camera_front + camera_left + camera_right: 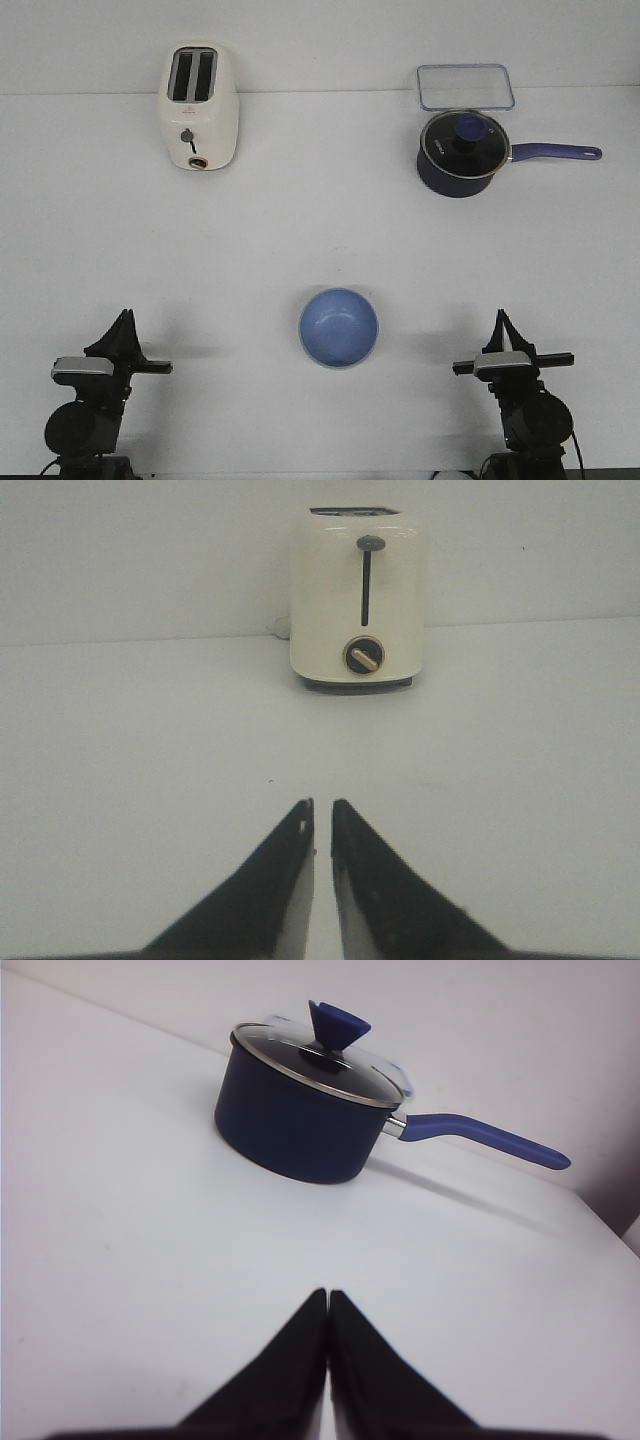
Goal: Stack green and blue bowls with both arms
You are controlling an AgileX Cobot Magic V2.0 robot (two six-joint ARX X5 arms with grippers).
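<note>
We see only the blue bowl [339, 327], upright near the bench [320, 230] front edge, midway between both arms; no separate green bowl shows. Left claw [321, 815] nearly together, right claw [328, 1300] together, both empty, parked at the front corners.

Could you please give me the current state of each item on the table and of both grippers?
blue bowl: upright, empty, alone at the near centre; no green bowl in view.
toaster: upright, slots empty.
saucepan: upright, glass lid on.
clear container: behind the saucepan, empty.
left gripper: nearly closed, holding nothing.
right gripper: closed, holding nothing.
</note>
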